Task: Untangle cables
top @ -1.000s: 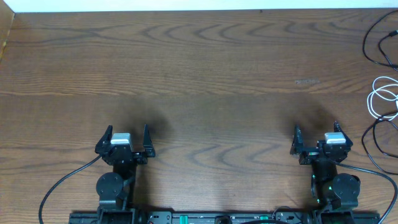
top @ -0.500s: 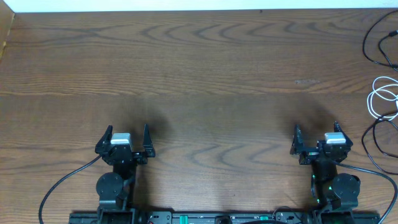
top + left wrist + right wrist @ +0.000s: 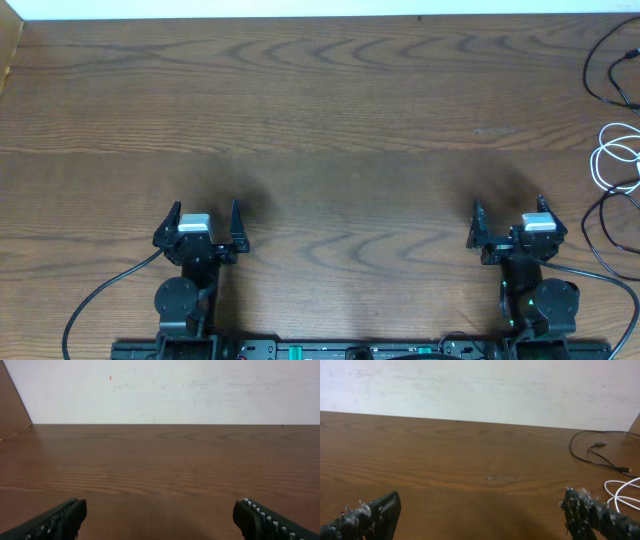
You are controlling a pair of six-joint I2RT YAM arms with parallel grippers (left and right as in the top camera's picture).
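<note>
- Camera overhead: left gripper [image 3: 206, 206] and right gripper [image 3: 508, 204] sit near the front of the wooden table [image 3: 330, 120], both spread wide and holding nothing; white cable [image 3: 597, 165] lies looped at the far right edge, black cables [image 3: 587, 72] beyond and nearer than it
- Left wrist: left gripper [image 3: 160, 522] gapes over bare wood, white wall [image 3: 165, 390] behind
- Right wrist: right gripper [image 3: 480, 517] gapes, gripping nothing; black cables [image 3: 580, 456] and white cable [image 3: 619, 481] lie ahead to the right, well apart from it

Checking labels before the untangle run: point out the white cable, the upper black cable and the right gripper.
white cable [image 3: 597, 165], overhead, left bend of its loop
upper black cable [image 3: 586, 72], overhead, leftmost curve
right gripper [image 3: 508, 206], overhead, midway between open fingertips
</note>
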